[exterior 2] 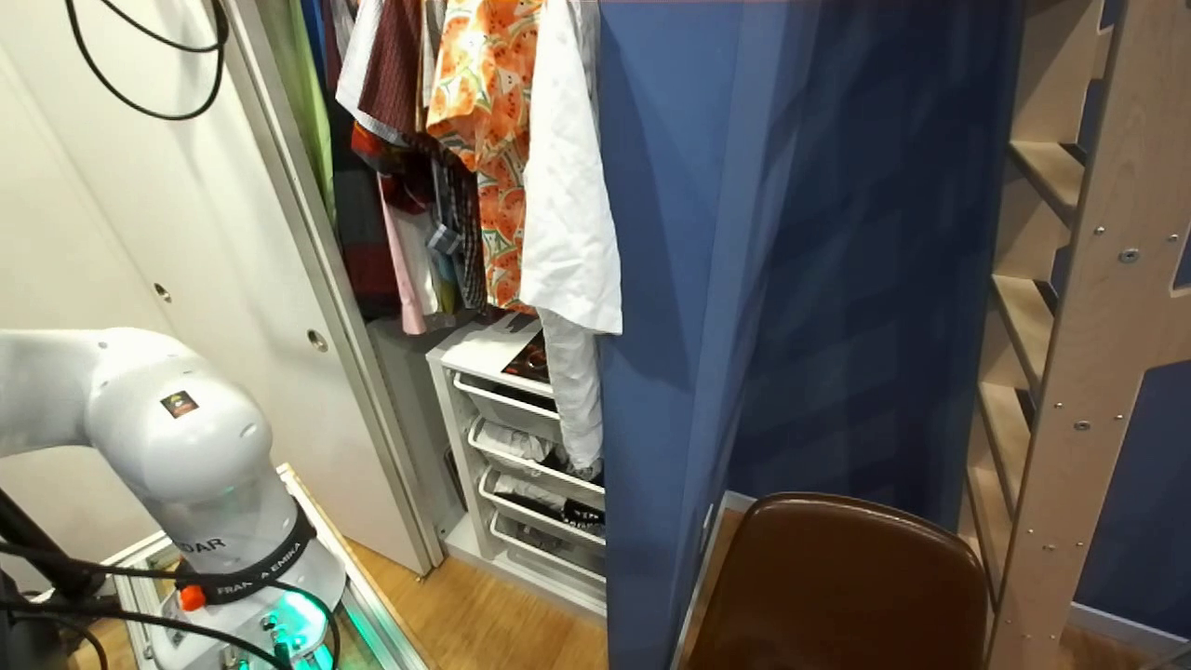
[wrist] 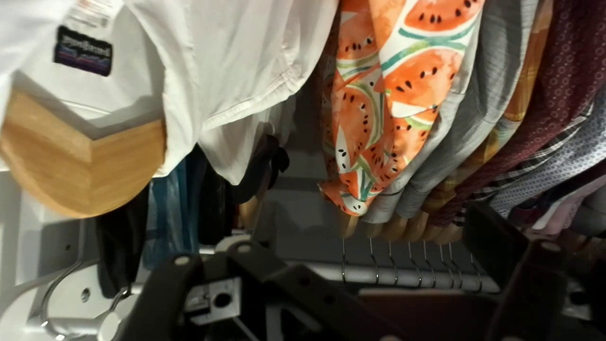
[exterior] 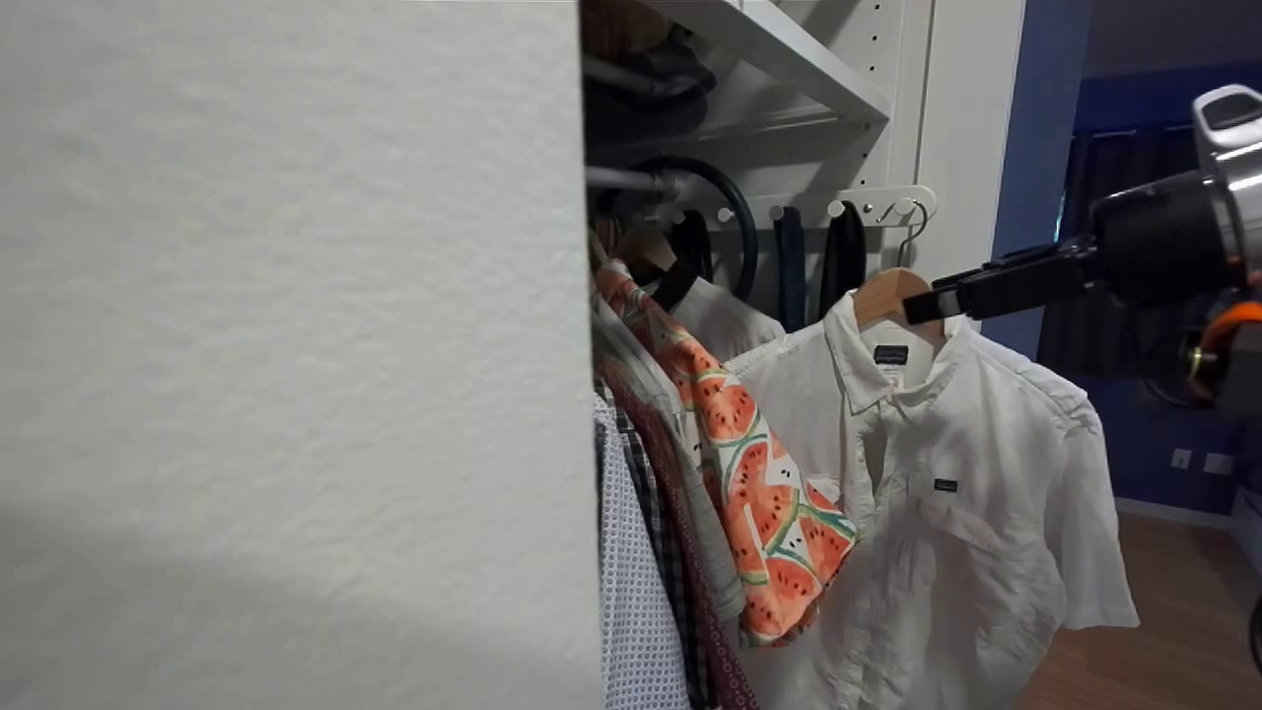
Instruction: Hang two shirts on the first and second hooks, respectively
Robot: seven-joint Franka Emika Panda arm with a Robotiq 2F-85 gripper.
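Observation:
The white shirt (exterior: 1006, 444) hangs upright on a wooden hanger (exterior: 892, 292). Its metal hook is over the end one of the small white wall hooks (wrist: 66, 327), on a white strip (exterior: 804, 209). A neighbouring white hook (exterior: 836, 208) carries a dark strap. The orange shirt (exterior: 764, 503) hangs on its hanger from the closet rod (wrist: 317, 271), beside the white shirt. Both shirts (exterior 2: 569, 177) (exterior 2: 488, 74) also show in an exterior view. My gripper (wrist: 357, 232) is open and empty, with its fingers spread. In an exterior view its fingertips (exterior: 924, 308) overlap the white shirt's hanger.
Several other garments (wrist: 492, 80) crowd the rod beyond the orange shirt. Dark straps (exterior: 844, 251) hang along the hook strip. A shelf (exterior: 789, 59) is above. A drawer unit (exterior 2: 521, 447) stands below. A blue wall (exterior 2: 661, 326) borders the closet. A brown chair (exterior 2: 847, 586) is nearby.

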